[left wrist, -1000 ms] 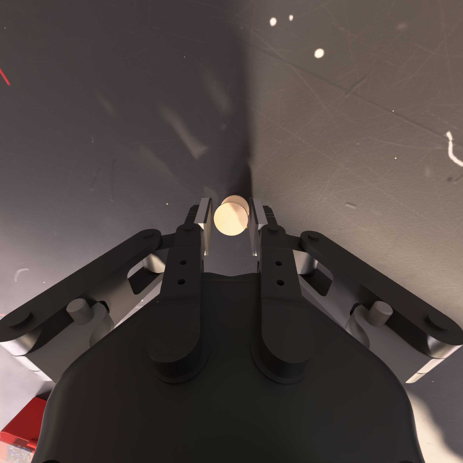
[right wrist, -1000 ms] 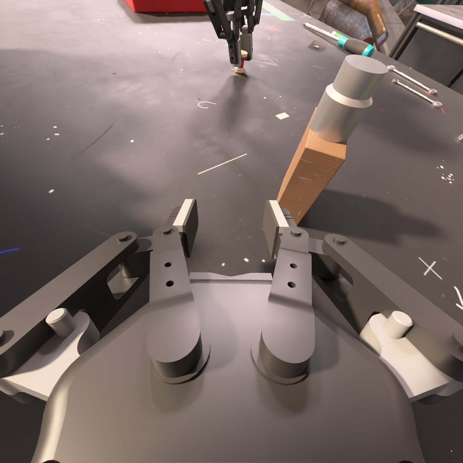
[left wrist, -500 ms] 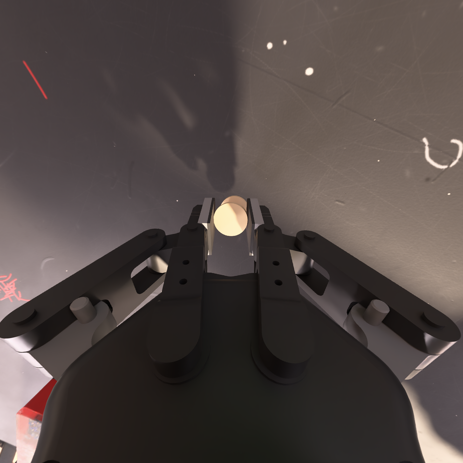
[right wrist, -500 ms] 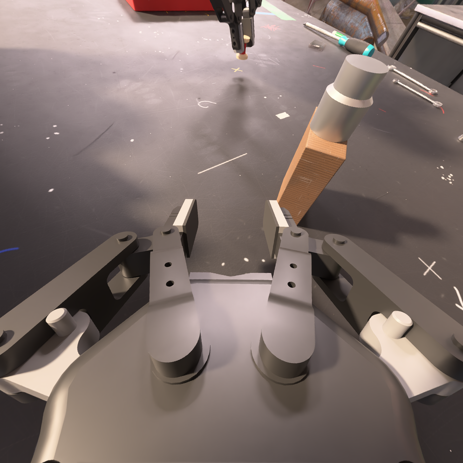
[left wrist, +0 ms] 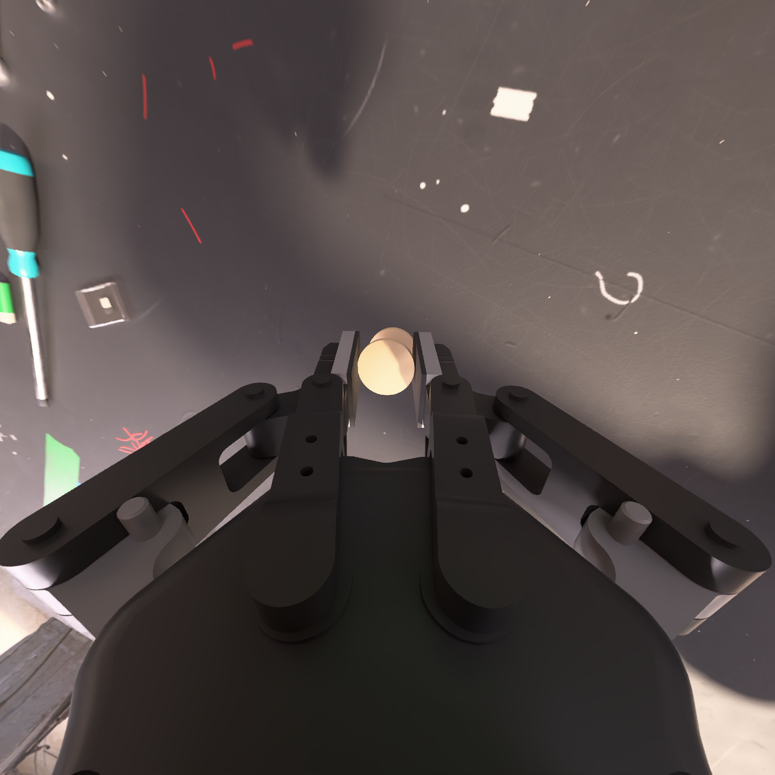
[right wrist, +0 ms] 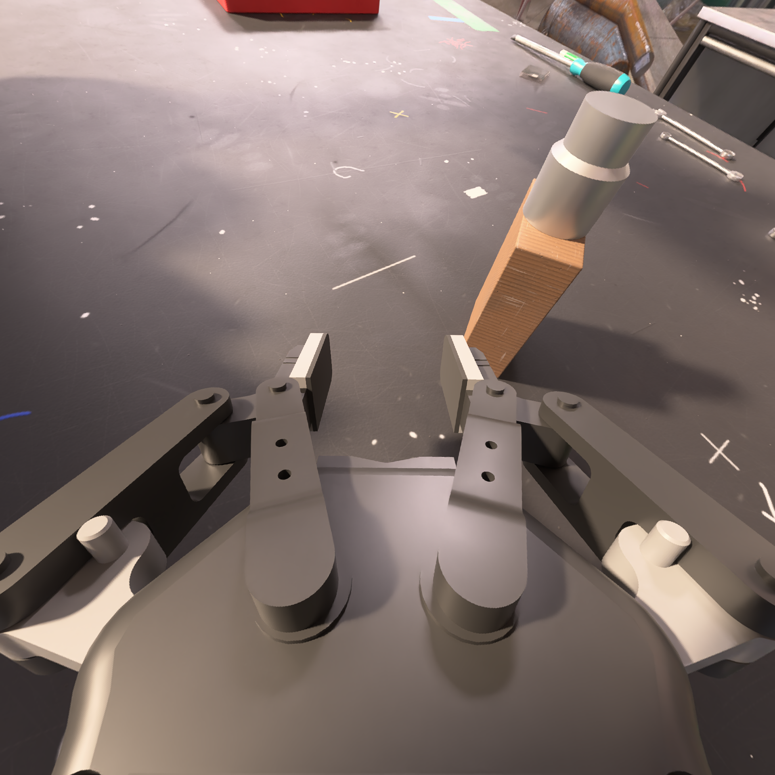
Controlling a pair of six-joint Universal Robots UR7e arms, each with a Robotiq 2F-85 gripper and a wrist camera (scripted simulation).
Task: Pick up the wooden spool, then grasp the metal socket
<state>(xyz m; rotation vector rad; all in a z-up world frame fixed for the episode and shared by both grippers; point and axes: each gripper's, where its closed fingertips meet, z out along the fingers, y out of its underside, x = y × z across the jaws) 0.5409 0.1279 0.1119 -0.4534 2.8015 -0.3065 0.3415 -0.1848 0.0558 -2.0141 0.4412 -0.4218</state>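
My left gripper (left wrist: 386, 356) is shut on the pale wooden spool (left wrist: 386, 367) and holds it high above the dark table (left wrist: 545, 235); the spool's round end faces the camera between the two pads. My right gripper (right wrist: 386, 356) is open and empty, low over the table. The grey metal socket (right wrist: 587, 172), a stepped cylinder, stands on top of an upright brown wooden block (right wrist: 528, 289) just right of and beyond my right gripper's right finger (right wrist: 461, 365). The left gripper does not show in the right wrist view.
A screwdriver with a black and teal handle (left wrist: 19, 201) lies at the left; it also shows in the right wrist view (right wrist: 595, 71). A small grey square plate (left wrist: 102, 304), two wrenches (right wrist: 700, 151), a red box (right wrist: 302, 5) and a rusty barrel (right wrist: 595, 29) stand around.
My left gripper has risen further with the spool, so more of the table shows, and it has left the right wrist view. The right gripper has not moved.
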